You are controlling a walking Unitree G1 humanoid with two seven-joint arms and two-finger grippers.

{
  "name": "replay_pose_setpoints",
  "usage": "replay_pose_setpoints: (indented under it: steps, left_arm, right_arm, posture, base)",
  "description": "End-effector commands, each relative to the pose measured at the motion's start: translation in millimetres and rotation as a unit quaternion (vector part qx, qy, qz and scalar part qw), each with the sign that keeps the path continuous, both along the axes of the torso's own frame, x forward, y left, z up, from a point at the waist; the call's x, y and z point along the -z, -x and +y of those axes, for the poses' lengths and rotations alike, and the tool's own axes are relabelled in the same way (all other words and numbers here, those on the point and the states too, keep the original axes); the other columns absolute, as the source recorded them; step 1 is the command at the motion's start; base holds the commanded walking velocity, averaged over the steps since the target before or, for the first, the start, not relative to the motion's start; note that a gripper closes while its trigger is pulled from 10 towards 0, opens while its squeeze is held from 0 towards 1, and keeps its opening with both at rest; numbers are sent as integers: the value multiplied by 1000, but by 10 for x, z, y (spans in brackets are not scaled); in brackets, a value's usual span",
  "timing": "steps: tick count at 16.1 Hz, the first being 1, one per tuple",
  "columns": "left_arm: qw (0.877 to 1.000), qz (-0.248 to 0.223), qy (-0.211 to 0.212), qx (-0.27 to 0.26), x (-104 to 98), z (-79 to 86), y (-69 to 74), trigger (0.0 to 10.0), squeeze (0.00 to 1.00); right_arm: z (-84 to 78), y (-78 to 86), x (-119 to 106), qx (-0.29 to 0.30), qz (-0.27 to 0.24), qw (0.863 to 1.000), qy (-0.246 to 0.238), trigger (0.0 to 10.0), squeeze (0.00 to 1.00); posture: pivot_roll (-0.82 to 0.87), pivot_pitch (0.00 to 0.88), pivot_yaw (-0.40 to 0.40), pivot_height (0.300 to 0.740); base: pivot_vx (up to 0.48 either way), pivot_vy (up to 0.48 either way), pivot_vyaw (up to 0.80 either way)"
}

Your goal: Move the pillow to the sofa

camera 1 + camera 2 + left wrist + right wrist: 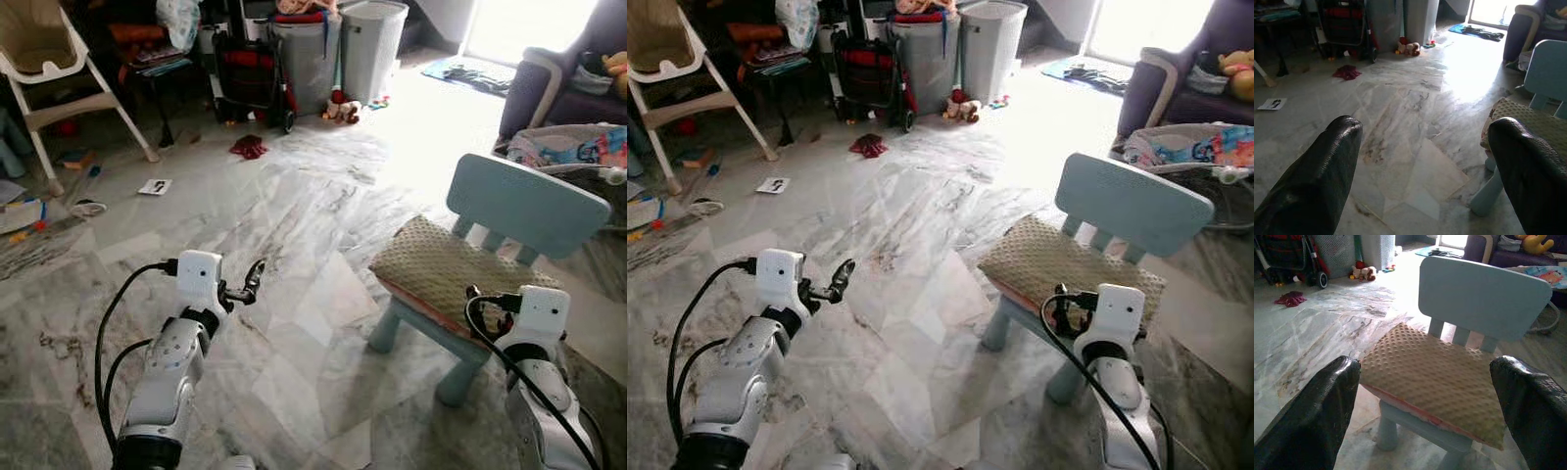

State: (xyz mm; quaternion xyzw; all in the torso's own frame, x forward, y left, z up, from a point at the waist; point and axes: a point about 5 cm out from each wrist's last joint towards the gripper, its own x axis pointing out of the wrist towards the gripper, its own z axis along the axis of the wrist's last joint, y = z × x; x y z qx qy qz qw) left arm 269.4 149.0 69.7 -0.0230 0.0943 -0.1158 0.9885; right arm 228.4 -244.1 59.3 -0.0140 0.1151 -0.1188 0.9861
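Two broad black fingers (1312, 416) with a finely pebbled, rubbery skin are seen spread wide in the right wrist view, and nothing is held between them. The right gripper (1435, 421) is poised just in front of the small chair (1484, 296), its fingers framing the seat from the near side without touching it. The pillow (1432, 377) is laid flat on that seat: a squarish, tan cushion with a dimpled, bubble-like surface and a pink-red edge showing along its underside. Its near corner is seen overhanging the front of the seat.

The chair is made of smooth pale-blue plastic, with a rounded rectangular backrest carried on short slats and stout cylindrical legs.

The left gripper (245, 287) is held out over the floor well to the left of the chair. Its fingers (1317, 181) are likewise set wide apart and empty, and the same grainy black covering is seen on them. Both arms are cased in silver with white wrist blocks and looped black cables.

The floor (294, 215) around the chair is laid in glossy grey-veined marble slabs. Behind the chair, a dark purple upholstered sofa (549, 83) with a rounded arm is seen. Far beyond the chair, two tall ribbed grey bins (343, 44) are stood by a crumpled red cloth (249, 147).
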Motion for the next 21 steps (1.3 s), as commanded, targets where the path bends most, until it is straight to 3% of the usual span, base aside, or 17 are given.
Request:
replay_pose_setpoints:
  steps: [1, 15, 21]
  left_arm:
    - [1000, 5, -2, -5, 6, 33, -10, 10000, 0]
    - [1000, 15, -4, 3, 57, -15, -6, 10000, 0]
    - [1000, 7, -23, -5, 45, -81, 1, 10000, 0]
  right_arm:
    - [3, -22, -10, 2, -2, 1000, -6, 10000, 0]
    - [91, -69, 34, 3, 0, 1000, -16, 10000, 0]
    - [123, -82, 67, 4, 3, 1000, -22, 10000, 0]
  posture:
    - [-75, 0, 16, 740]
    - [-78, 0, 20, 740]
    - [-68, 0, 18, 740]
  base:
    - [0, 409, -425]
    - [0, 354, -800]
    - [0, 40, -800]
